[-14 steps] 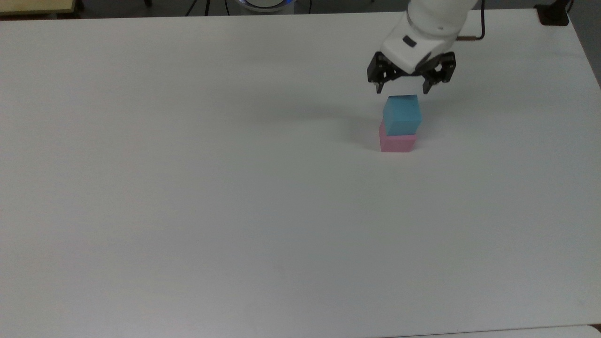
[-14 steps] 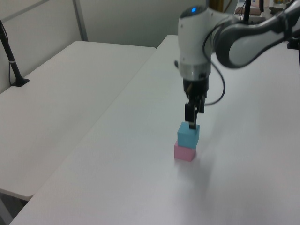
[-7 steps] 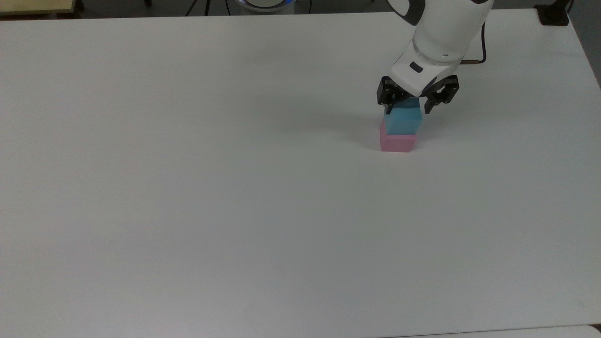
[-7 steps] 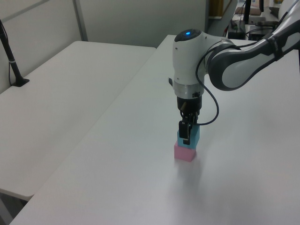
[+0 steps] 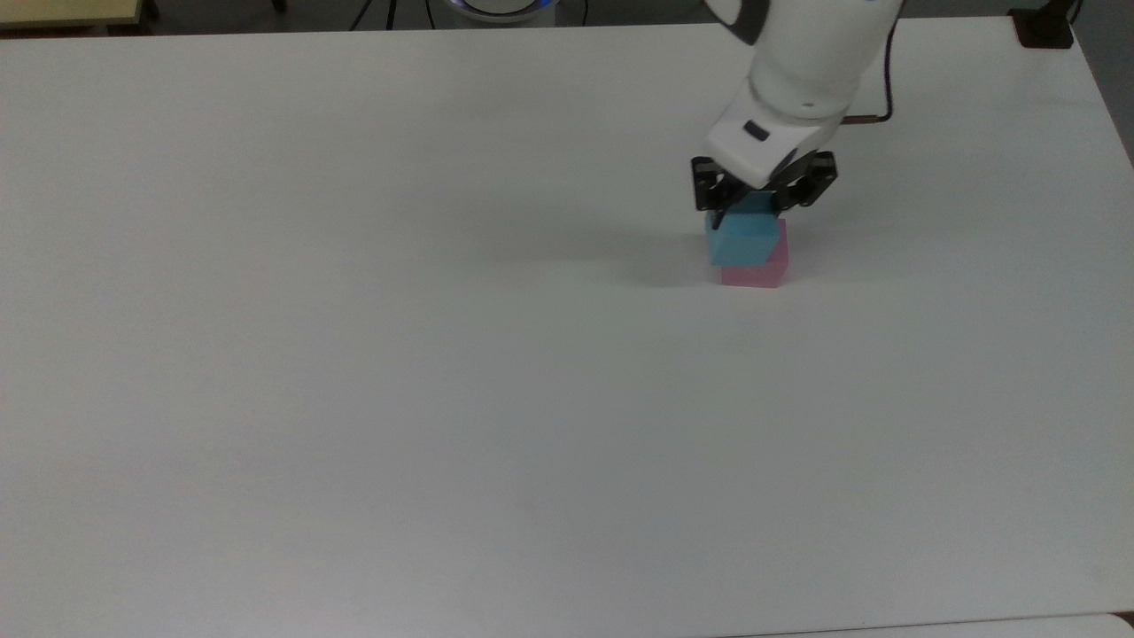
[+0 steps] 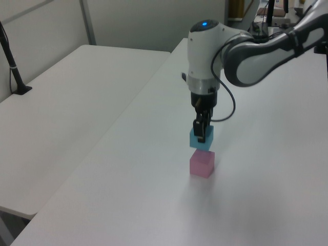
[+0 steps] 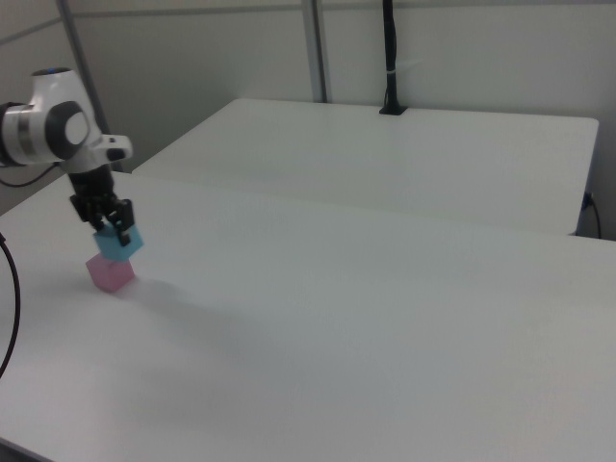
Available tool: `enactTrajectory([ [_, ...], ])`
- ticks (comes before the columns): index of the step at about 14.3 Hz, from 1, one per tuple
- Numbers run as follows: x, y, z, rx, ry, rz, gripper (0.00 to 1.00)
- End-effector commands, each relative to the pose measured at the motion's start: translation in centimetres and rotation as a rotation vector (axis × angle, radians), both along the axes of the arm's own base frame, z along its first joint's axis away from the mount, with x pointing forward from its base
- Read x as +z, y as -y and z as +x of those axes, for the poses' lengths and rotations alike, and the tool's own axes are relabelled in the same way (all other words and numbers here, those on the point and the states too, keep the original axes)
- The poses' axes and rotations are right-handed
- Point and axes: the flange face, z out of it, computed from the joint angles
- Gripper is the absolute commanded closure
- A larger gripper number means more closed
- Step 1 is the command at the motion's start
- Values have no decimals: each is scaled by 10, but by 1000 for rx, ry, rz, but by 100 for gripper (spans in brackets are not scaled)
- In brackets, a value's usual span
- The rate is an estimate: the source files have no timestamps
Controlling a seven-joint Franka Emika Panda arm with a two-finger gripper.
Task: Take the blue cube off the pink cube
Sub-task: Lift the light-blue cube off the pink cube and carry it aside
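White table (image 5: 354, 354), 1 pink cube (image 5: 762, 273), 1 blue cube (image 5: 744, 241) aloft in the clamped tool (image 5: 749, 211).

Small sky-blue matte foam cube (image 5: 746, 241) showing plain faces; small pale pink matte foam cube (image 6: 201, 164); bench (image 5: 354, 354) reading white.

White rounded arm (image 6: 207, 56) with grey joint sections, blue indicator light on the wrist top, thin black cable looping alongside, small dark marking on the flange, black two-finger gripper (image 5: 749, 206).
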Motion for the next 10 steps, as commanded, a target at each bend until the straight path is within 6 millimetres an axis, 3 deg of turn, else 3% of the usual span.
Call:
enactTrajectory([
  [1,-2,79,28,10,-10,-35,90],
  [5,-29,130,50,2,-3,-72,79],
  [7,-67,142,61,7,-6,-112,65],
  [8,-80,151,66,2,5,-120,53],
  [9,-80,161,69,-10,9,-118,45],
  [10,-64,175,72,-38,23,-103,23],
])
